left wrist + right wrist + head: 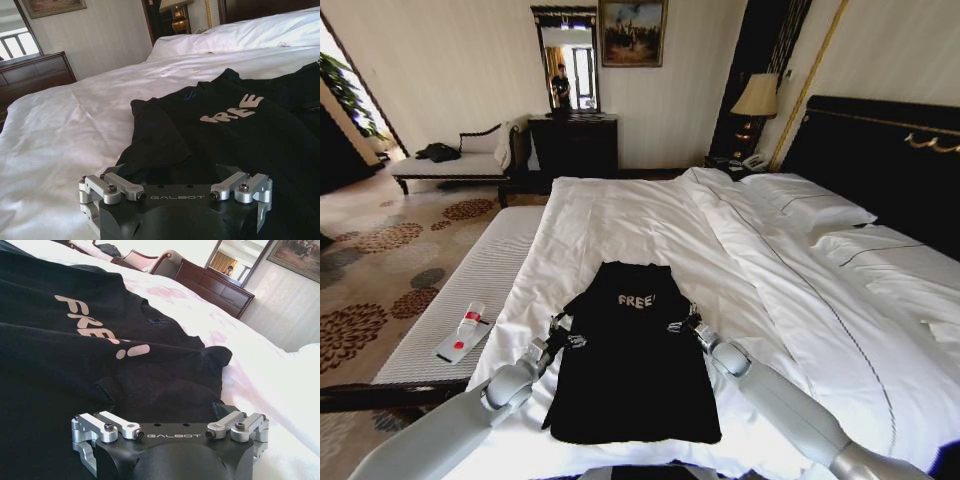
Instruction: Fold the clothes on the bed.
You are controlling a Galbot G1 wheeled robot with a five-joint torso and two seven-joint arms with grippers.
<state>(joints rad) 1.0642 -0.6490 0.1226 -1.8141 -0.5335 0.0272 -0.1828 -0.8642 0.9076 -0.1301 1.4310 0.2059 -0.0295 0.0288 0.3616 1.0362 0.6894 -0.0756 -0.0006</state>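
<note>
White bed (pixel 620 215) carries the black T-shirt (pixel 632 370) flat, chest up — left gripper (pixel 563 335) and right gripper (pixel 685 322) at its sleeves, both open — fabric looks soft and limp, best pinched at sleeve edges.

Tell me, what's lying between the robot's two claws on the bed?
The black T-shirt, spread on the bed: in the head view, the left gripper and right gripper flank it at its sleeves.
</note>
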